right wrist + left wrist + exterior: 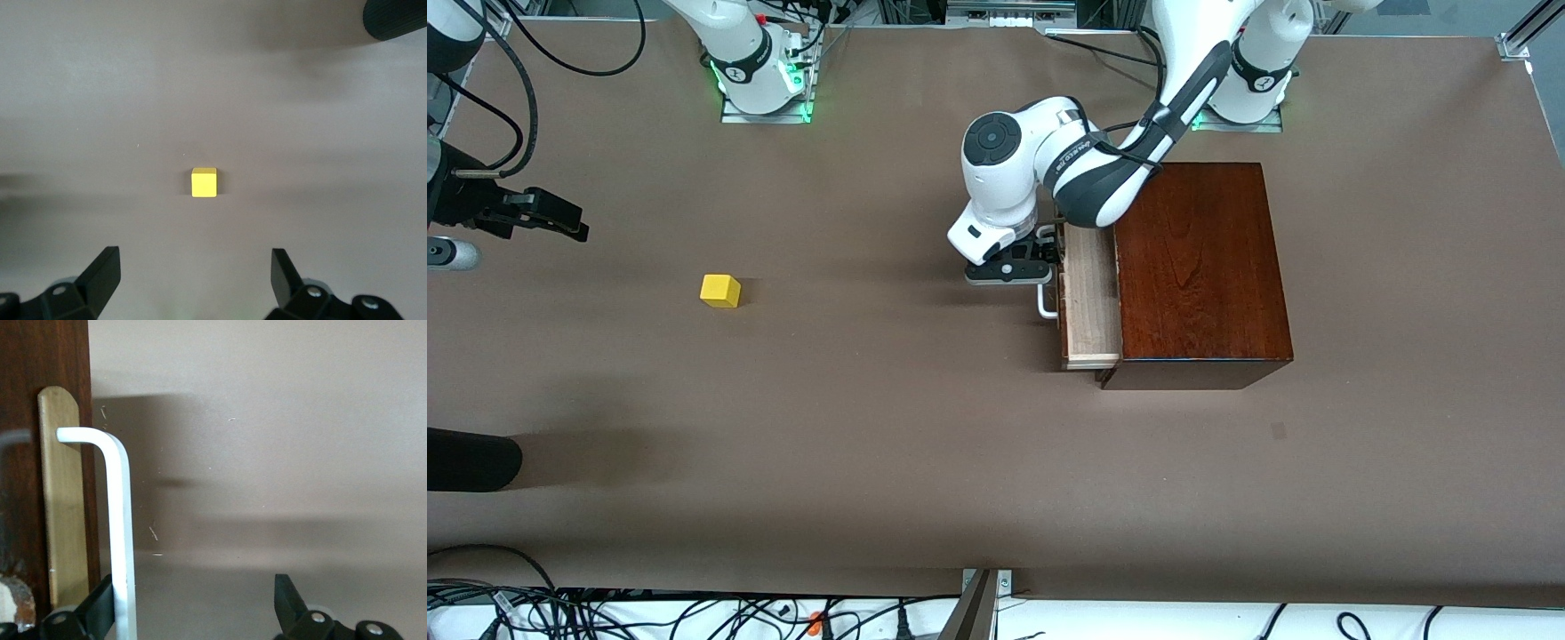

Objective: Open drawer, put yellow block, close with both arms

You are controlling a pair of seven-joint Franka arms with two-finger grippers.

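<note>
Toward the right arm's end of the table, the right gripper [193, 280] hovers, fingers apart, over the small bright yellow cube [720, 290]: light, rigid, best pinched across flat faces. The left gripper [1024, 264], fingers spread, straddles the white U-shaped handle [120, 533] of the partly open pale-wood drawer [1092, 293].

Left arm [1138, 133]: we see it reach from its base at the table's top edge, elbow bent, wrist turned down; left gripper [1040, 258] low, fingers [100, 607] spread apart

Right arm [734, 44]: we see it rise from its base; right gripper [560, 218] up near the table's right-arm edge, jaws spread wide
</note>
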